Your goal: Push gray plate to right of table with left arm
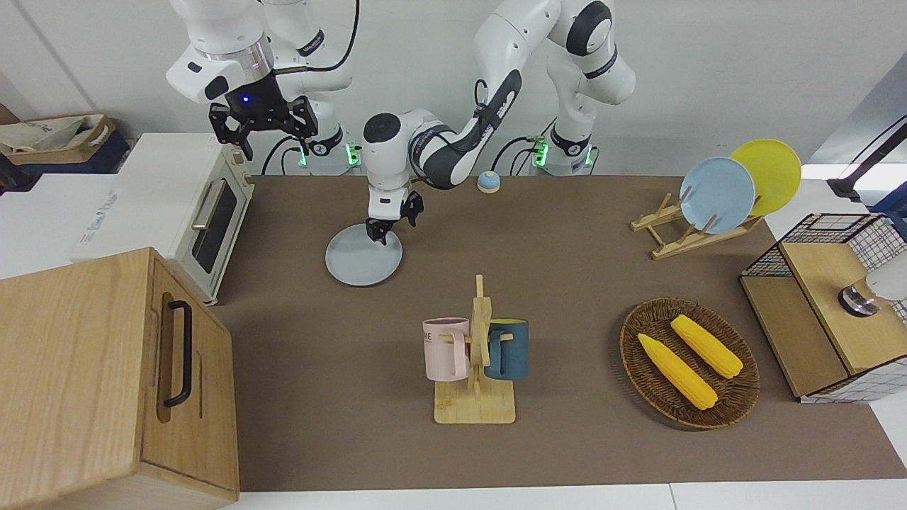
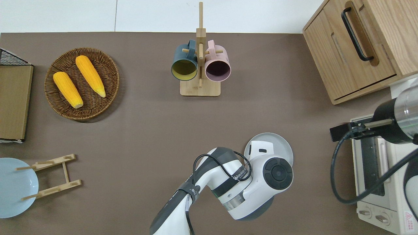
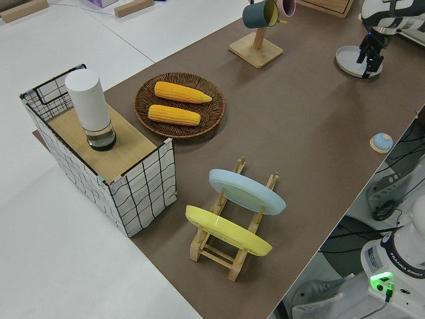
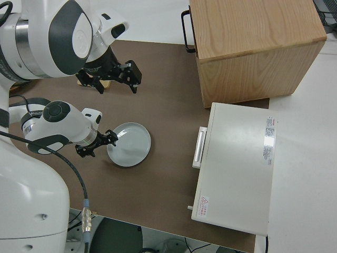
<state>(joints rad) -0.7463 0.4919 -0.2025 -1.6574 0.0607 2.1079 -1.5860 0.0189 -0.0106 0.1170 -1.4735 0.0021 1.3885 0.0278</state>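
Observation:
The gray plate (image 1: 361, 258) lies flat on the brown table (image 1: 567, 283), toward the right arm's end and close to the robots; it also shows in the overhead view (image 2: 279, 143) and the right side view (image 4: 130, 146). My left gripper (image 1: 392, 225) is over the plate's rim on the side nearest the robots. It looks open and holds nothing, with one fingertip (image 1: 375, 234) down at the plate. It also shows in the right side view (image 4: 99, 146). In the overhead view the wrist hides it. My right arm, with its blue-lit gripper (image 1: 263, 131) open, is parked.
A white toaster oven (image 1: 205, 219) and a wooden cabinet (image 1: 106, 375) stand at the right arm's end, near the plate. A mug rack (image 1: 476, 361) stands mid-table. A corn basket (image 1: 689, 361), a plate rack (image 1: 716, 195) and a wire basket (image 1: 829, 304) are at the other end.

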